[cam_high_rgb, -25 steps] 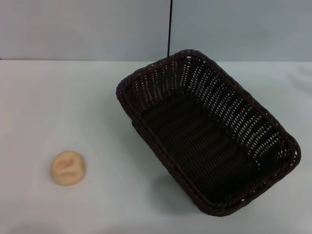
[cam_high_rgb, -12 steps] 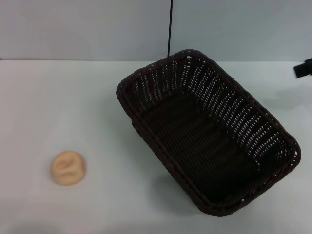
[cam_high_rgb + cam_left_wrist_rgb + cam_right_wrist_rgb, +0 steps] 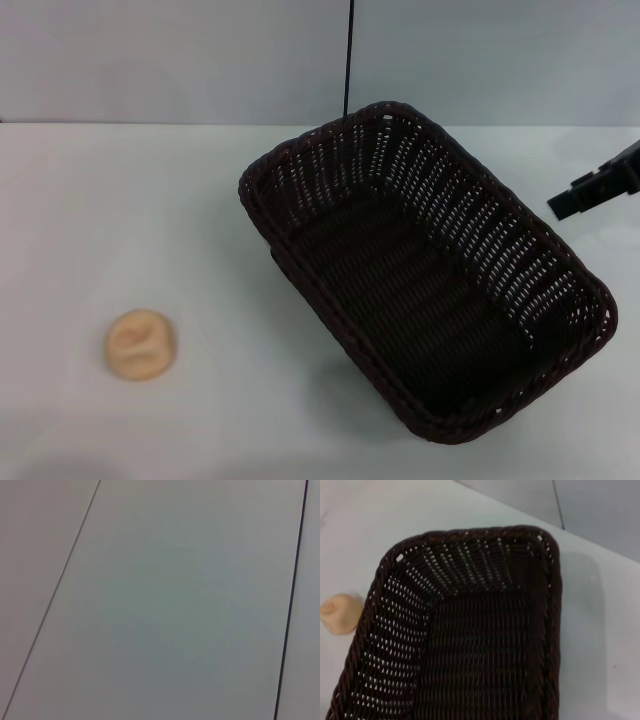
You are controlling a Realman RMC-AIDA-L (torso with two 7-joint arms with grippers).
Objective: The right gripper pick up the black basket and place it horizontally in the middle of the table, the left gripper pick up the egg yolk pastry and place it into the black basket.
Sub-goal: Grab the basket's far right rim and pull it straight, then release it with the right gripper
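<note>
At 3 o'clock of the black basket (image 3: 425,270), which sits skewed right of centre, my right gripper (image 3: 597,188) approaches for step 1, finger state unclear; next: grip the rim.

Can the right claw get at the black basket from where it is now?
Probably yes: the right claw hangs just beyond the black basket's right rim, nothing between them. The pastry lies far left.
</note>
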